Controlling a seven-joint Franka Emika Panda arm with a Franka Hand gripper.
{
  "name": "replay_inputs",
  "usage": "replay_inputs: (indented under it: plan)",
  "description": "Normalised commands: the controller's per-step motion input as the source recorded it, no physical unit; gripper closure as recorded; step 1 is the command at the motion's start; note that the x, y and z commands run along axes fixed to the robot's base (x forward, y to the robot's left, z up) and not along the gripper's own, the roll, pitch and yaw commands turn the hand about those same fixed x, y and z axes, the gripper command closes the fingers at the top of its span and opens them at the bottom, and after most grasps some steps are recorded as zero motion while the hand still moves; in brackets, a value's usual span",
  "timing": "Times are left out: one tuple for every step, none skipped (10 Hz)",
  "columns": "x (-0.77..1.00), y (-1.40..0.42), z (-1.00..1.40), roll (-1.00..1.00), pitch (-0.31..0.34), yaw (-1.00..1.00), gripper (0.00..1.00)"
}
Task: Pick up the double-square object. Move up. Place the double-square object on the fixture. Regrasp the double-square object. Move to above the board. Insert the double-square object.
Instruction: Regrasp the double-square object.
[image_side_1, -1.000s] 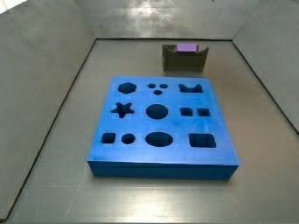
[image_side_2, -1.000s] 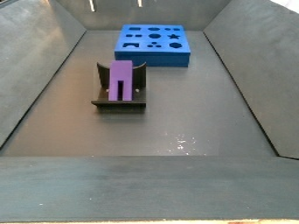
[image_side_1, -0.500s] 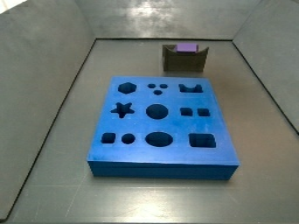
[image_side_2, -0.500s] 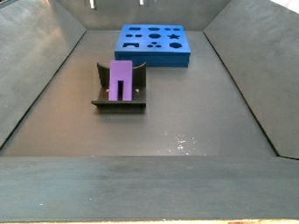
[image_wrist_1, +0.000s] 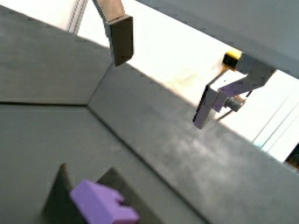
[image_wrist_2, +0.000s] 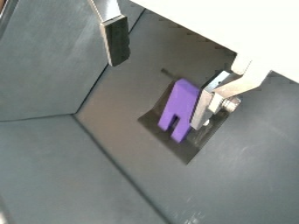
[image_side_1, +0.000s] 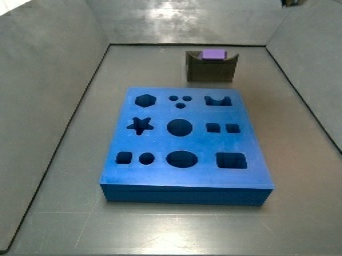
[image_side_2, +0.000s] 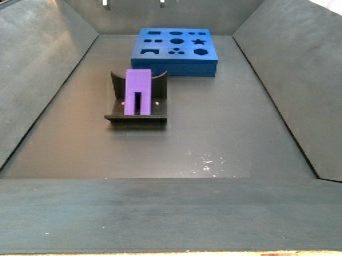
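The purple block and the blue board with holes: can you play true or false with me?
1. The small light-purple stepped block sits in the dark olive-grey holder. True.
2. The pincer is squeezing the purple block. False: its fingers are apart in both wrist views, holding nothing, above the holder.
3. The big bright-blue board has a star-shaped hole. True.
4. The purple block is already in the board. False: it rests in the holder, apart from the board.
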Motion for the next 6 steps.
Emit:
replay_inputs:
  plan:
    - [0.1,-0.05,-0.02,0.7,0.141,0.16,0.0]
    - [0.1,-0.05,-0.02,0.58,0.13,0.17,0.0]
    - [0.1,-0.04,-0.01,0.31,0.097,0.19,0.0]
    - [0.09,-0.03,-0.01,0.25,0.078,0.19,0.0]
    - [0.03,0.07,-1.0,0.24,0.036,0.14,0.0]
    - [0.04,0.07,-1.0,0.23,0.012,0.14,0.0]
